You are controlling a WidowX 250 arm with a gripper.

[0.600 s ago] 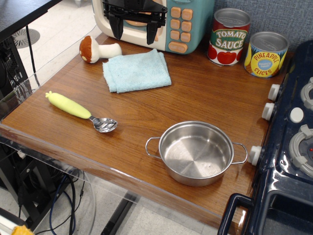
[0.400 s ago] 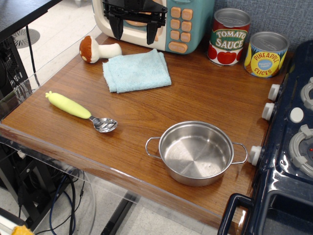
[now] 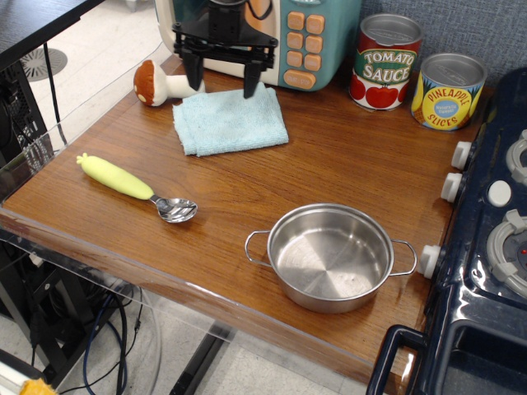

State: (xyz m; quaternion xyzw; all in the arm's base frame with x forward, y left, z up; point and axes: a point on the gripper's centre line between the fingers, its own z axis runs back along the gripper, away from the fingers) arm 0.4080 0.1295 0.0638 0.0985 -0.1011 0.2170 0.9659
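My black gripper [image 3: 222, 89] hangs open at the back of the wooden counter, fingers pointing down with nothing between them. Its fingertips [image 3: 249, 89] hover just over the far edge of a folded light blue cloth [image 3: 230, 119]. A toy mushroom [image 3: 165, 83] with a brown cap lies just left of the left finger. Behind the gripper stands a toy microwave [image 3: 300, 37] with orange buttons. A spoon [image 3: 135, 187] with a yellow-green handle lies near the front left. An empty steel pot [image 3: 330, 257] with two handles sits at the front.
A tomato sauce can [image 3: 385, 62] and a pineapple slices can [image 3: 445, 91] stand at the back right. A dark blue toy stove [image 3: 486, 247] with white knobs borders the right side. The counter edge [image 3: 123, 251] drops off at the front and left.
The gripper has come down and forward from in front of the microwave to just above the cloth's far edge. Nothing else has moved.
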